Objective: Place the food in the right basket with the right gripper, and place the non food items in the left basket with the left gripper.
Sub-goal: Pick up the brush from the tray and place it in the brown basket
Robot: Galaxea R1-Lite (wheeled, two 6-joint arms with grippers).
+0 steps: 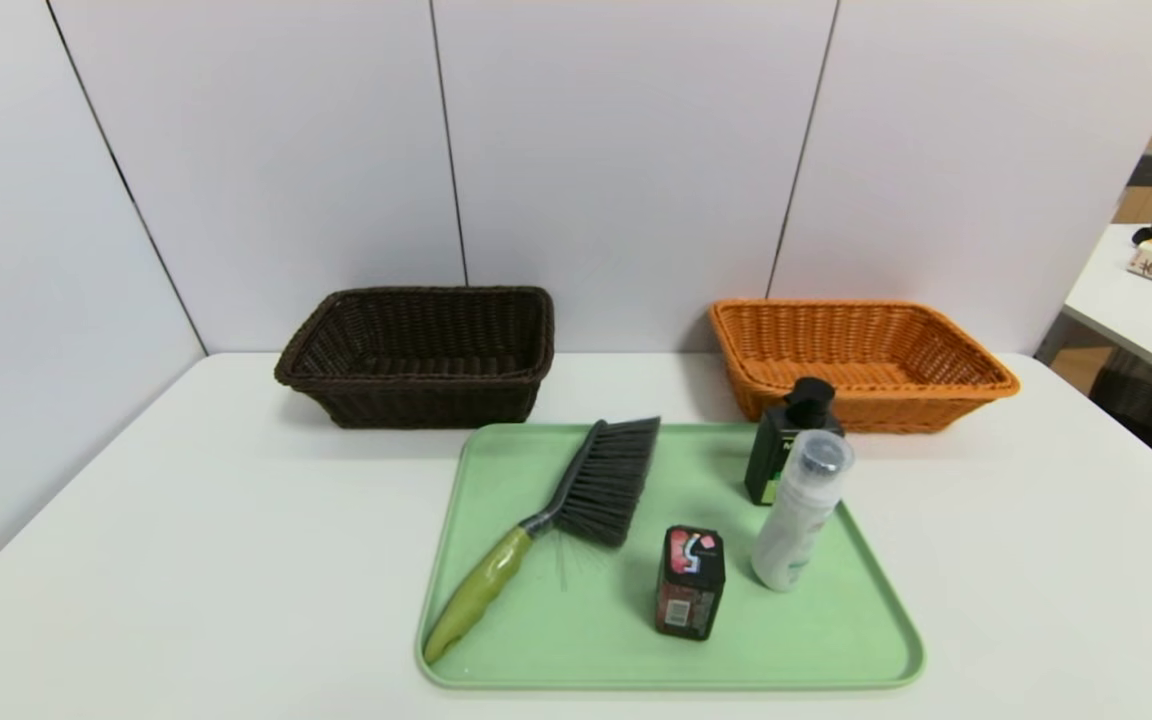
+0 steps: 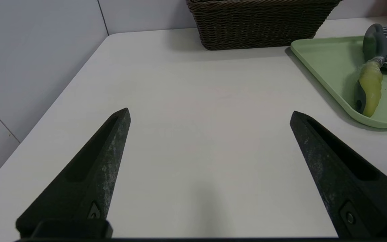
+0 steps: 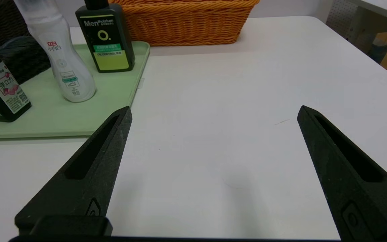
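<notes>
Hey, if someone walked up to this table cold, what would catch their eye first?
Probably the green tray at the table's near middle, holding a brush, a black packet, a white bottle and a green pump bottle. Behind it sit a brown basket to the left and an orange basket to the right.

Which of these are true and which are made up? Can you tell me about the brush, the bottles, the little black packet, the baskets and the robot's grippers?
1. The brush lies on the green tray. True.
2. The black packet is already in the orange basket. False: it stands on the tray, and nothing shows in that basket.
3. The left gripper and the right gripper are both open and hold nothing. True.
4. The white bottle lies in the brown basket. False: it stands on the tray, in front of the green pump bottle.
5. The brown basket is right of the orange one. False: it is left.
</notes>
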